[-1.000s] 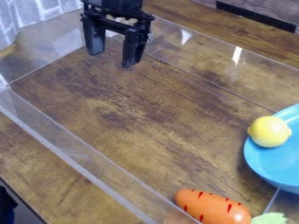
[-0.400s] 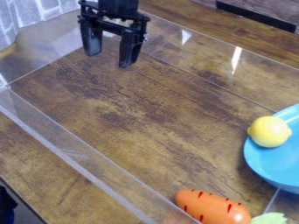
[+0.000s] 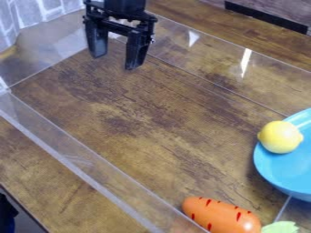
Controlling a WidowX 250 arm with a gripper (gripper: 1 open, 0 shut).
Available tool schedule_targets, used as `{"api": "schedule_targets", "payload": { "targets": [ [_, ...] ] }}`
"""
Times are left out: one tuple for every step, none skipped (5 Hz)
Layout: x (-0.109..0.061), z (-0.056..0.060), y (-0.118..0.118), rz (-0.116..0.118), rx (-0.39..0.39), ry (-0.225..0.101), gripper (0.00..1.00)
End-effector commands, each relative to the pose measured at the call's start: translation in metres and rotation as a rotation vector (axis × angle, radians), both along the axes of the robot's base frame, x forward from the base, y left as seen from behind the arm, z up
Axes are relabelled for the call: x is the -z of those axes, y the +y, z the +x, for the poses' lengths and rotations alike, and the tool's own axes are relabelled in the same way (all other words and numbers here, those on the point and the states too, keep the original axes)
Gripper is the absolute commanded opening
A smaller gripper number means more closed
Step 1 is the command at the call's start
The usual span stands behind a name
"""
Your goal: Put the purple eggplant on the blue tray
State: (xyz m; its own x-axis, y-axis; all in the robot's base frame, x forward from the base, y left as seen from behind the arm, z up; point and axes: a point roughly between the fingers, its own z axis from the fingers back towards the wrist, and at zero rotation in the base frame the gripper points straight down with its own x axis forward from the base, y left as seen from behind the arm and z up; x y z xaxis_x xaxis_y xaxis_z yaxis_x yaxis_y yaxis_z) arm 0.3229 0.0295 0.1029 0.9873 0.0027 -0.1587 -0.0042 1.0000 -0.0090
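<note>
hovering open-jawed at the far end of the table

your black gripper [image 3: 116,45] hangs near the top of the view, its two fingers spread wide with nothing between them. the blue tray [image 3: 286,166] sits at the right edge, partly cut off by the frame, and a yellow fruit [image 3: 281,136] rests on its far-left part as you look at it. below the tray, at the bottom of your view, lies an orange carrot [image 3: 221,216] with dark red marks and a pale green top. brown wood-grain tabletop [image 3: 145,118] stretches between your gripper and the tray, and a clear plastic strip [image 3: 91,164] runs diagonally along the left.
</note>
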Motion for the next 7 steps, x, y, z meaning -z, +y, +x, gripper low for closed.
{"api": "schedule_targets", "payload": {
  "targets": [
    [-0.0158, 0.007, 0.0078, 0.005, -0.02, -0.053, 1.0],
    [-0.0161, 0.0068, 0.0084, 0.004, -0.022, -0.048, 1.0],
    [-0.0164, 0.0065, 0.0089, 0.002, -0.026, -0.046, 1.0],
    [-0.0171, 0.0042, 0.0087, -0.002, -0.029, -0.043, 1.0],
    [-0.0177, 0.0019, 0.0084, -0.006, -0.033, -0.041, 1.0],
    [-0.0182, 0.0, 0.0083, -0.009, -0.035, -0.038, 1.0],
    [-0.0192, -0.0025, 0.0082, -0.012, -0.037, -0.036, 1.0]
  ]
}}
